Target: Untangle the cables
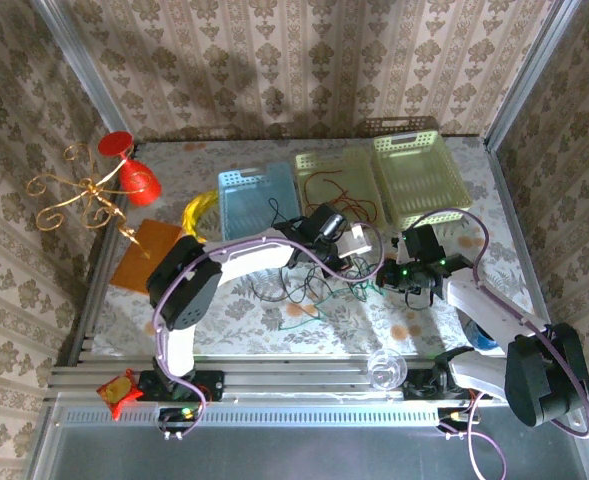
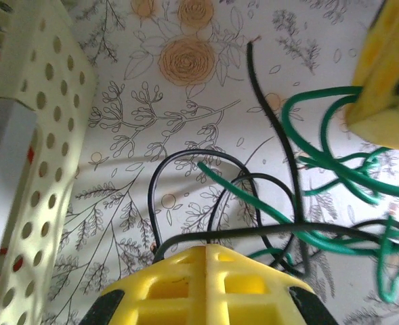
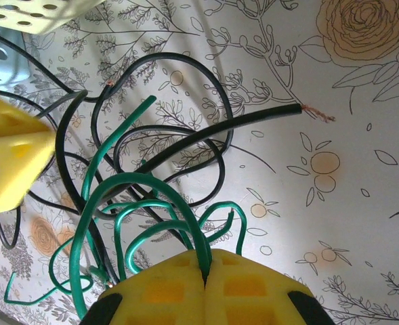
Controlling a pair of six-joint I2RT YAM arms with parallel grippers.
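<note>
- The left gripper has its yellow jaws pressed together. A black cable runs just beyond the tips and is not pinched between them.
- The right gripper is clenched on a green cable, which slips straight into the seam between its jaws.
- Just ahead of the right gripper, the green cable arches up in several tight loops. Black loops thread through and behind these arches.
- Just ahead of the left gripper, black loops rise from its tips, and green strands cross them to its right.
- The two grippers sit close together with the knot between them. From the left gripper the knot lies ahead and to the right. From the right gripper it lies ahead and to the left.
- Judged from this, only the right arm holds a cable.
- Farther ahead, one black strand runs long and nearly straight away from the left gripper to a cut free end.
- Both arms reach inward over the flowered table, wrists tipped down towards the middle.
- Farthest out, a red cable lies inside a pale basket, apart from the knot.
</note>
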